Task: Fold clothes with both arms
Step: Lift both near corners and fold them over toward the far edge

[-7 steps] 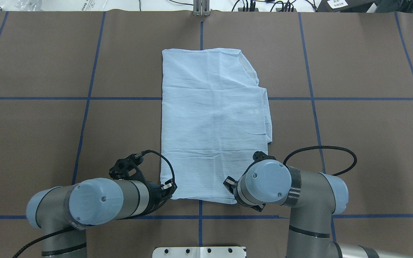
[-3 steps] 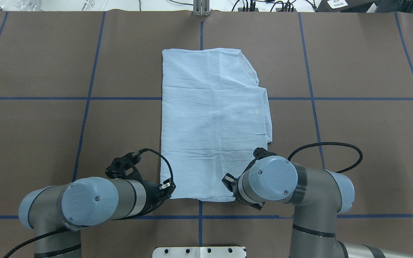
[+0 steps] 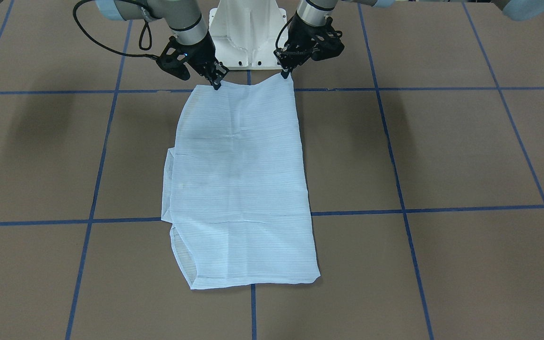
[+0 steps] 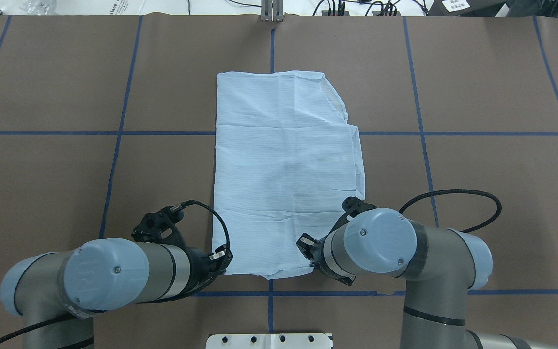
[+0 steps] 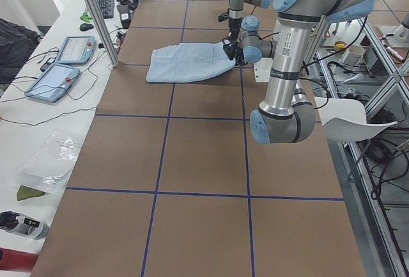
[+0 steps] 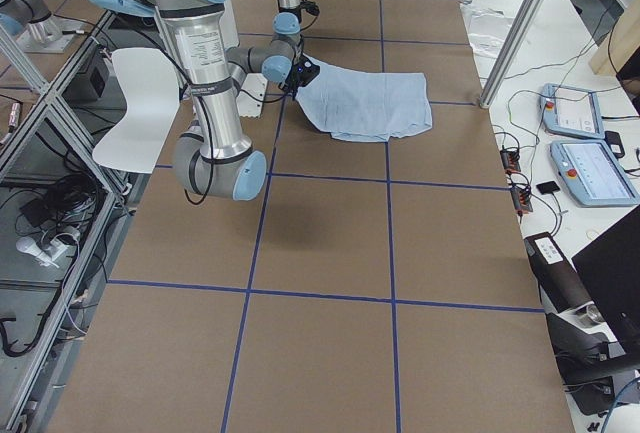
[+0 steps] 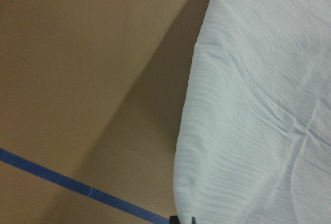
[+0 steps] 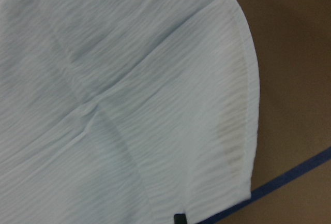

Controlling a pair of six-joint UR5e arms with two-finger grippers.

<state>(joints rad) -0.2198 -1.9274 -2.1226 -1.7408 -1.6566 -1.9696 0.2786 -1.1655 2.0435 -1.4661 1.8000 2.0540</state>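
Observation:
The pale blue striped shirt (image 4: 284, 169) lies folded into a long rectangle at the table's middle, and it also shows in the front view (image 3: 239, 189). My left gripper (image 4: 222, 257) is shut on the near left corner. My right gripper (image 4: 306, 245) is shut on the near right corner. In the front view the left gripper (image 3: 285, 73) and the right gripper (image 3: 216, 84) hold both corners a little above the table, and the edge sags between them. The wrist views show only cloth (image 7: 258, 105) (image 8: 129, 105) over the brown table.
The white pedestal base (image 3: 248, 33) stands just behind the grippers. Blue tape lines (image 4: 119, 133) grid the brown table. Operator tablets (image 5: 64, 66) lie beyond the far table edge. Open table lies to both sides of the shirt.
Both arms have drawn back toward the robot's base. The shirt's near corners have risen, its near edge now sags in a curve, and the cloth has shifted slightly.

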